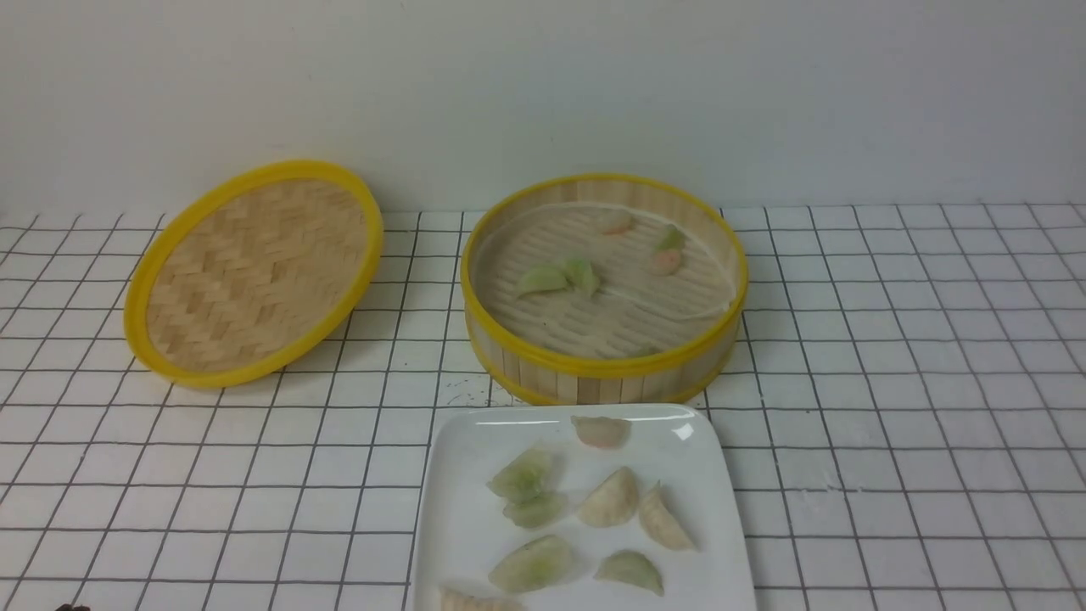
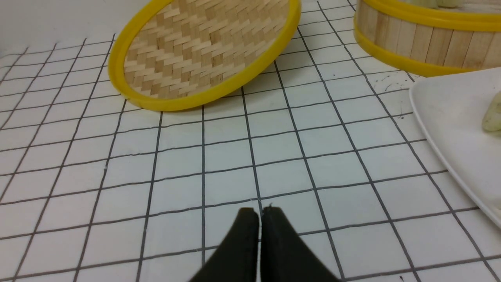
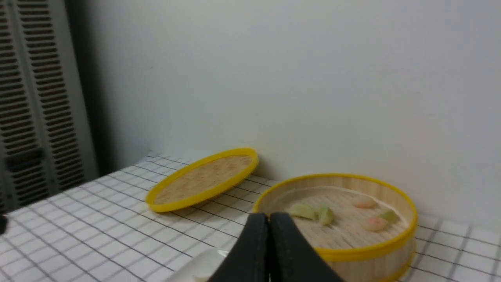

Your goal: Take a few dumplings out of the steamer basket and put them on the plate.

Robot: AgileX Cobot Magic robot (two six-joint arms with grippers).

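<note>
Even, soft light from overhead, nothing harsh. My front view is crisp; a small white glare sits on the plate [image 1: 683,431] rim, and the lid [image 1: 254,271] casts a faint shadow underneath. My left wrist view is sharp on the tiles. My right wrist view runs softer, grainy, dim toward the louvred panel [image 3: 35,98].

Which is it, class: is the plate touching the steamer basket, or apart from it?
Cannot tell. In the front view the plate's far rim meets the basket's base line, with no clear gap or contact; the left wrist view doesn't settle it.
</note>
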